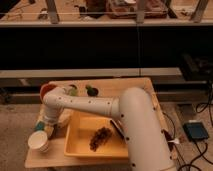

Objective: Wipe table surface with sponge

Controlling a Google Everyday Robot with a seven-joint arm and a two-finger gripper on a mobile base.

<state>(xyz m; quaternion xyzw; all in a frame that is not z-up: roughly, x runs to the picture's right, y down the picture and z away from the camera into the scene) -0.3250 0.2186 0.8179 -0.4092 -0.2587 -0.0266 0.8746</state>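
The table surface (pixel 135 87) is a light tan wooden top, largely covered by my white arm. The arm reaches from the lower right across to the left side, bends there and points down. My gripper (pixel 48 122) hangs low over the table's left edge, just left of the yellow tub. A small teal-green piece, which looks like the sponge (pixel 39 127), shows right beside the gripper on its left. I cannot tell whether the gripper touches or holds it.
A yellow plastic tub (pixel 80 145) with dark bits (pixel 102 138) inside fills the table's front middle. A white cup (pixel 39 141) stands at the front left corner. An orange bowl (pixel 45 90) and two green items (pixel 73 90) (pixel 91 91) sit at the back.
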